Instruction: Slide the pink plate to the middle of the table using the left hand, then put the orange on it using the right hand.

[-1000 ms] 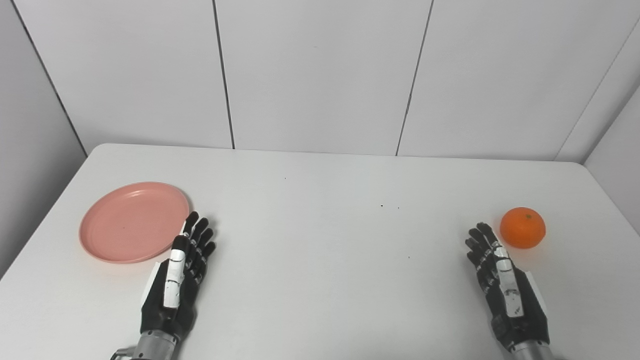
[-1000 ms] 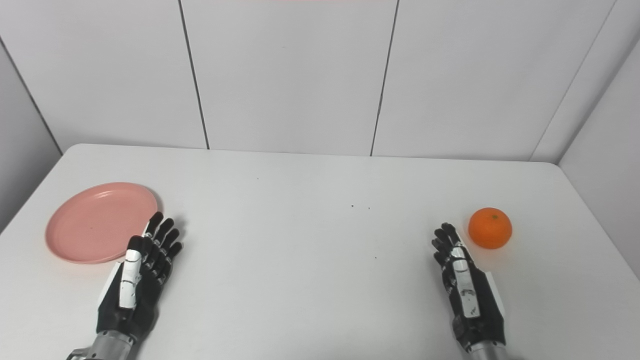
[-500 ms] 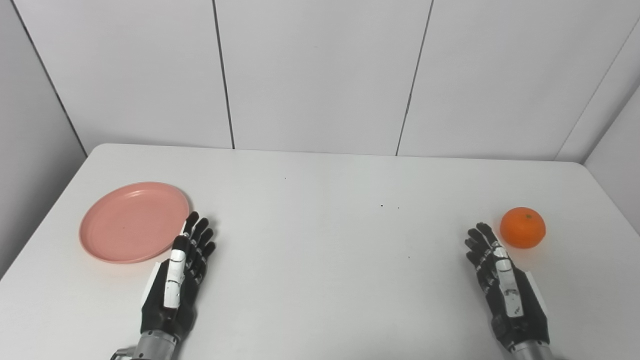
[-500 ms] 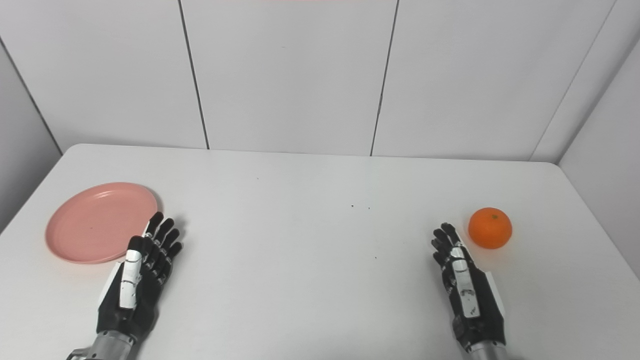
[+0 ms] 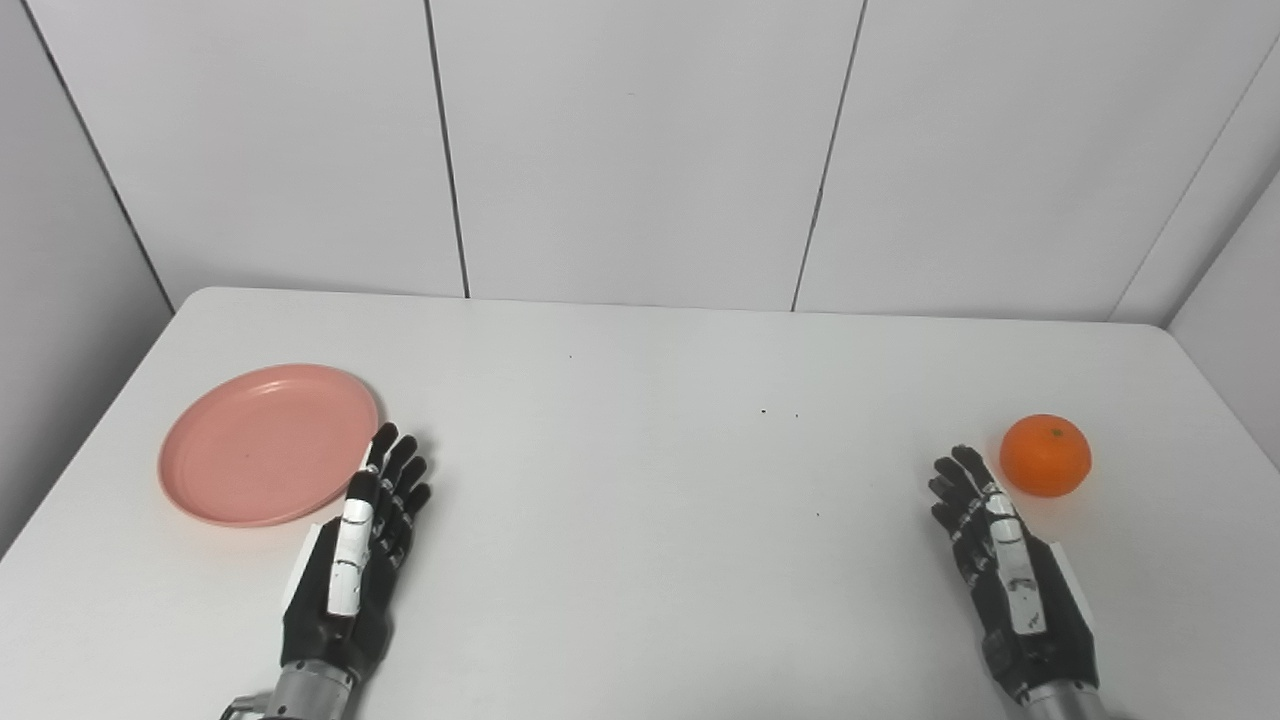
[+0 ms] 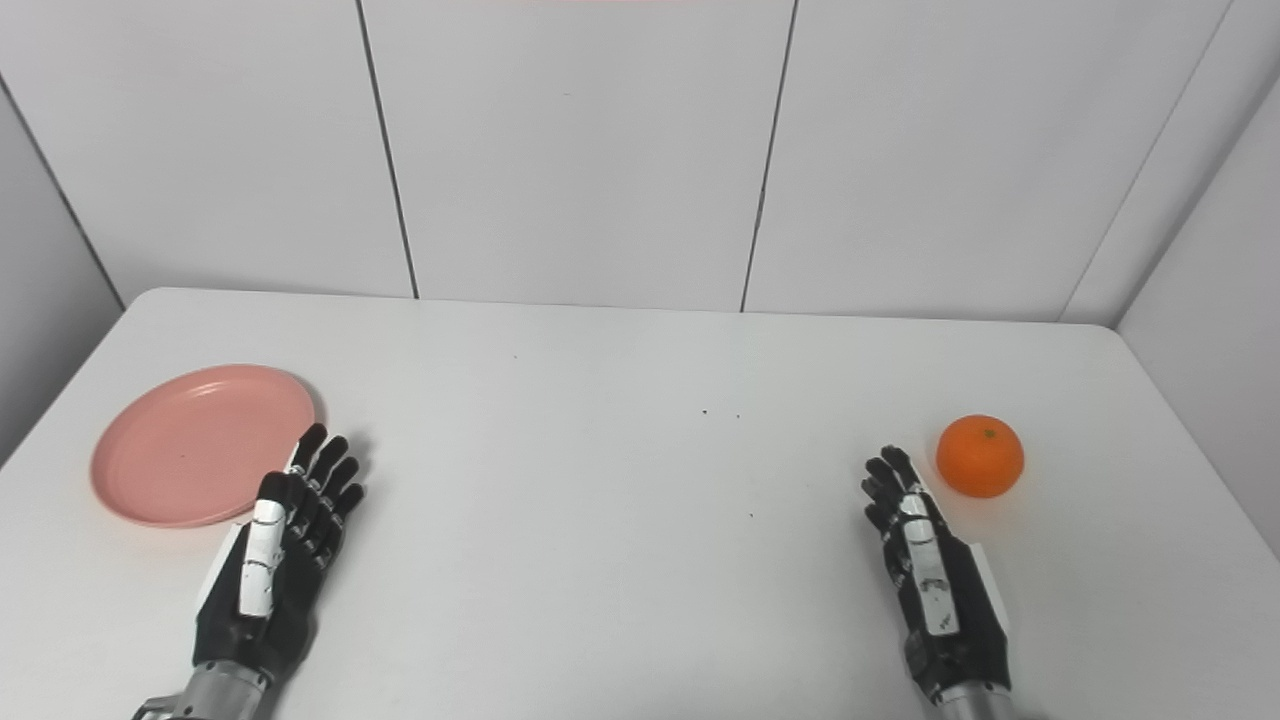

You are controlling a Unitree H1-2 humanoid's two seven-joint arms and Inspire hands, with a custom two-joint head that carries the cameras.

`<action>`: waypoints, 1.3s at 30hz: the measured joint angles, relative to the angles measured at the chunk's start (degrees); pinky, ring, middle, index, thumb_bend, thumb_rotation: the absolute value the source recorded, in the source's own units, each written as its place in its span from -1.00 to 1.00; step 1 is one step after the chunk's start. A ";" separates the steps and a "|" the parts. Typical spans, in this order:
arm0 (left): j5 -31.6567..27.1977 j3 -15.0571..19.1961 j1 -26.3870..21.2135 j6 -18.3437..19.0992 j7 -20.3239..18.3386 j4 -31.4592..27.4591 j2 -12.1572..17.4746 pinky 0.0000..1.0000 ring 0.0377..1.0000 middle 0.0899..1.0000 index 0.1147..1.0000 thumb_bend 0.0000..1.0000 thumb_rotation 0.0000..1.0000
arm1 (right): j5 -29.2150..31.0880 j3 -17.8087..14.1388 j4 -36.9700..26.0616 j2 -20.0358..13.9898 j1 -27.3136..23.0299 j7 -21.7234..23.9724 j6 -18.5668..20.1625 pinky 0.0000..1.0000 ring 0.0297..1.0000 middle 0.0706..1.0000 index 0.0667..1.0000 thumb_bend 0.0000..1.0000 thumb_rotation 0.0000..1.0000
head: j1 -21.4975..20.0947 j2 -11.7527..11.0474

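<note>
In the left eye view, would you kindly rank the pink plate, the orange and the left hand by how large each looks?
1. Pink plate, about tied with
2. Left hand: it is nearer the camera, so I would not rank these two firmly.
3. Orange, plainly the smallest.

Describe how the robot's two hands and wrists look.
Both the left hand and right hand are black, jointed, with dark fingers. Each carries a white segmented strip along the thumb side and a white panel at the outer edge. Silver-grey metal wrists show at the bottom edge. No cables visible.
</note>
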 measured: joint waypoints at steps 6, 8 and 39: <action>0.85 -0.39 -0.42 -0.47 0.05 0.72 -0.24 1.00 1.00 1.00 1.00 0.48 0.81 | 0.95 -0.27 0.49 -0.16 -0.24 0.66 -0.03 0.99 0.91 0.86 0.87 0.56 0.76 | 4.56 -2.45; 1.86 -0.62 -0.76 -1.20 0.36 1.26 -0.60 1.00 1.00 1.00 1.00 0.49 0.79 | 1.30 -0.33 1.26 -0.54 -0.78 1.38 -0.06 1.00 0.93 0.88 0.88 0.54 0.78 | 5.71 -3.16; 6.60 -0.97 -4.39 -3.38 2.55 5.13 -4.72 1.00 1.00 1.00 1.00 0.60 0.65 | 4.27 -3.04 9.22 -4.32 -5.83 6.04 -1.78 1.00 1.00 0.96 0.96 0.51 0.89 | 14.07 -8.70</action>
